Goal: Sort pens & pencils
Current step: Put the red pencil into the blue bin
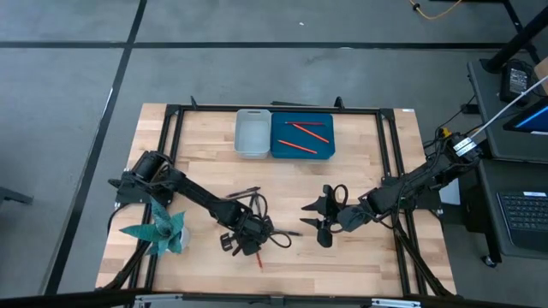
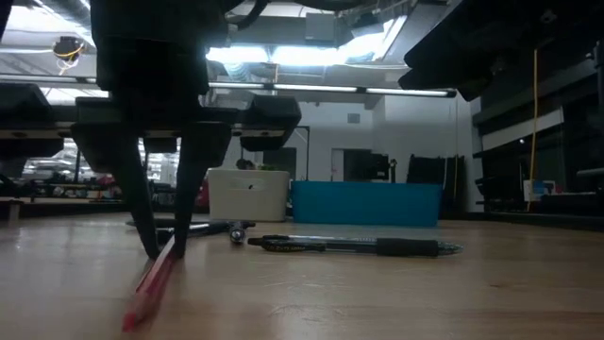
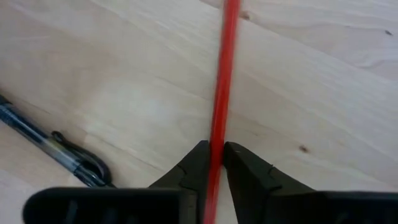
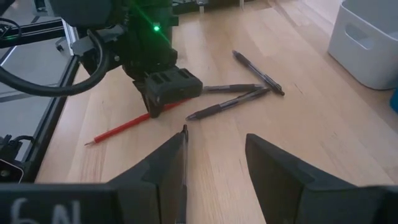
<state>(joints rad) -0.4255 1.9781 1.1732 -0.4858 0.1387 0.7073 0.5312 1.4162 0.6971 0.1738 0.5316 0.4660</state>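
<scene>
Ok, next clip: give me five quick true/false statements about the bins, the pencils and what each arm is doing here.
1. The left gripper has its jaws on either side of a red pencil lying on the table. True.
2. The white bin holds two pencils. False: it looks empty; three pencils are in the blue bin.
3. The right gripper is carrying a pen. False: its jaws are open and hold nothing.
4. Black pens lie loose on the table. True.
5. The blue bin sits on the left arm's side of the white bin. False: it sits on the right arm's side.
</scene>
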